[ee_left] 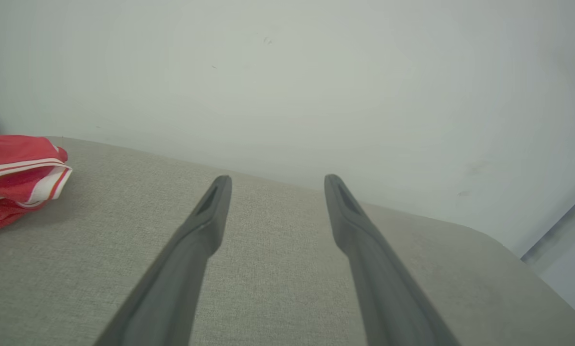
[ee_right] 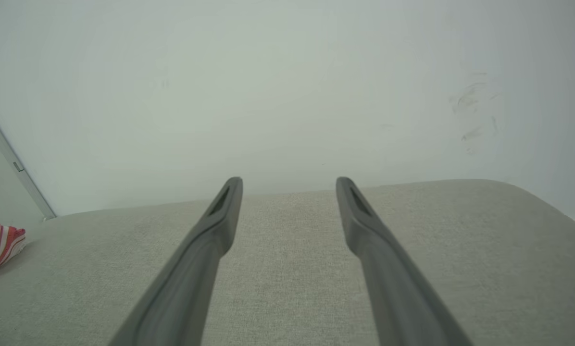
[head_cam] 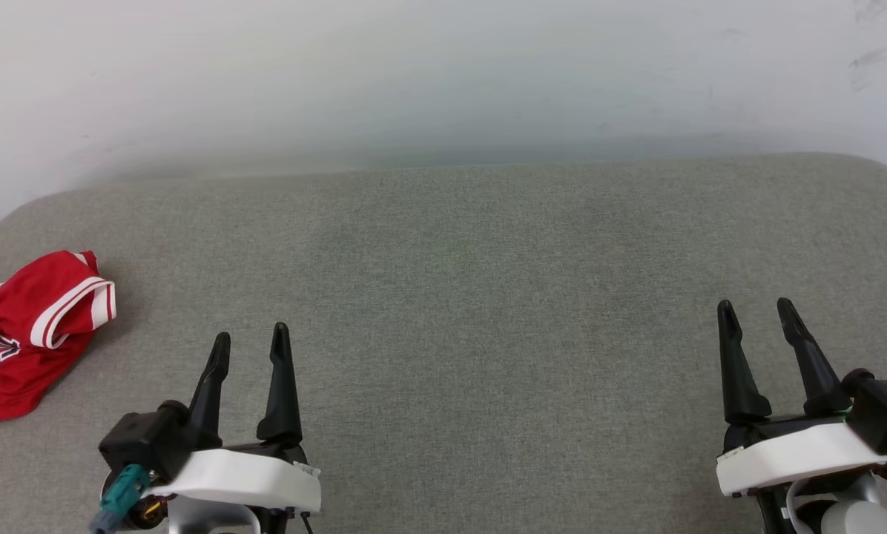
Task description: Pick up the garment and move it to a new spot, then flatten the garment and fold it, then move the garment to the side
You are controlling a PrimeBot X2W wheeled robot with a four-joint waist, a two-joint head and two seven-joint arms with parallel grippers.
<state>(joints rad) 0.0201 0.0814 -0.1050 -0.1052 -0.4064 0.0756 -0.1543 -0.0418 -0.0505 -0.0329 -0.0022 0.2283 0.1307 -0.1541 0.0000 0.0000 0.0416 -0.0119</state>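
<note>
Garment (head_cam: 32,334) crumpled in a red heap with white-striped trim at the far left edge of the grey cushion (head_cam: 451,297), small print on it blurred, possibly lettering. Left gripper (head_cam: 251,332) near it, not touching, fingers spread apart and empty. Right gripper (head_cam: 755,303) well apart on the other side, fingers likewise spread, holding nothing.

A: What colours does the garment (head_cam: 32,334), left of the left end effector (head_cam: 251,331), have?

B: Red, with white bands striped in red, plus a small black-and-white print.

A: And the end effectors?

B: Black fingers (head_cam: 280,386) on white housings, the right end effector (head_cam: 754,302) too. There's a teal plug (head_cam: 121,486) by the left one. The cushioned surface (head_cam: 488,297) under them is heathered grey-green. The wall (head_cam: 443,74) beyond is off-white and faintly smudged.
</note>
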